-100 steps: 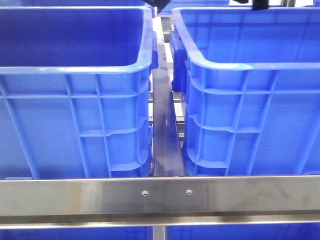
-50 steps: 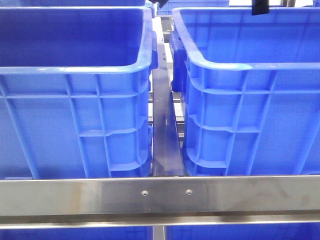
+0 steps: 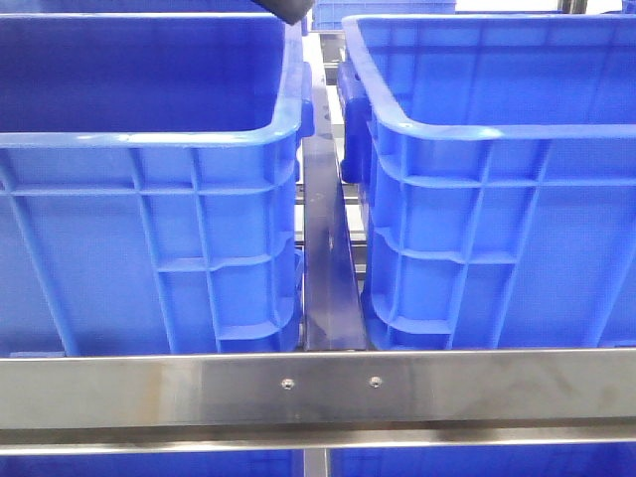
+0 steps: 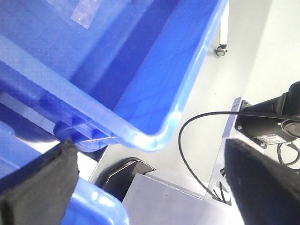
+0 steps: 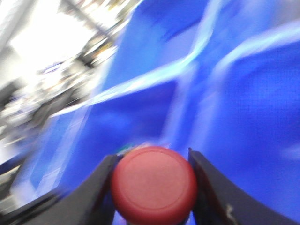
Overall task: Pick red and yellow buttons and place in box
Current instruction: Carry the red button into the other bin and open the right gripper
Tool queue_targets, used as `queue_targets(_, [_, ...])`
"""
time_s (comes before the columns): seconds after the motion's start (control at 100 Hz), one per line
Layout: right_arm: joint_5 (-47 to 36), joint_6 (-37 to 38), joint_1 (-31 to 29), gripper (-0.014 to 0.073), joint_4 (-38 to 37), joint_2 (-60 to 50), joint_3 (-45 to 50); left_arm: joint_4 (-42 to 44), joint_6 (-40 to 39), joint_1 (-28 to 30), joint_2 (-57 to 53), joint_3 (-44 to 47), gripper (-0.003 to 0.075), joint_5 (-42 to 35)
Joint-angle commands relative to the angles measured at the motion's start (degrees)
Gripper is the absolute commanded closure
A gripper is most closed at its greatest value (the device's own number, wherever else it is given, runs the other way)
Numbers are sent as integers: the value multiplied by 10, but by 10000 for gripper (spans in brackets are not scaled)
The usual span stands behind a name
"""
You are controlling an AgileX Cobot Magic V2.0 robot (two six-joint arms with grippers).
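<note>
A red button [image 5: 153, 184] is held between the two dark fingers [image 5: 96, 187] of the right gripper [image 5: 152, 190], its round cap facing the wrist camera; the surroundings there are motion-blurred blue bin walls. The left gripper [image 4: 150, 183] is spread wide with nothing between its foam-padded fingers [image 4: 42, 183], seen over the rim of a blue bin [image 4: 154, 79] and a black cable [image 4: 197, 145]. In the front view, two blue crates [image 3: 149, 179] flank a steel rail [image 3: 328, 268]. A dark arm part [image 3: 283, 8] is now seen at the top edge above the left crate; the dark shape above the right crate half a second earlier is gone.
</note>
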Motion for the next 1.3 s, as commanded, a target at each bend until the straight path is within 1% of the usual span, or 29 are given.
queue_targets(0.0, [-61, -73, -9, 412, 26, -17, -20, -33, 2, -4, -27, -16, 121, 12])
queue_targets(0.08, [-122, -138, -8, 412, 26, -17, -19, -33, 2, -4, -27, -16, 121, 12])
queue_targets(0.2, [-207, -205, -7, 412, 36, -15, -19, -33, 2, -4, -27, -16, 121, 12])
queue_targets(0.3, [-275, -237, -7, 412, 50, -2, -20, -26, 2, -4, -27, -16, 121, 11])
queue_targets(0.39, [-309, -243, -7, 412, 55, 18, -20, -23, 2, -4, -27, -16, 121, 11])
queue_targets(0.53, [-320, -244, -7, 412, 55, 66, -34, -23, 2, -4, -27, -16, 121, 11])
queue_targets(0.89, [-320, -244, -7, 412, 55, 200, -125, -23, 2, -4, -27, -16, 121, 11])
queue_targets(1.08, [-320, -244, -7, 412, 55, 240, -154, -23, 2, -4, -27, -16, 121, 11])
queue_targets(1.29, [-328, -244, -7, 411, 55, 259, -167, -23, 2, -4, -27, -16, 121, 11])
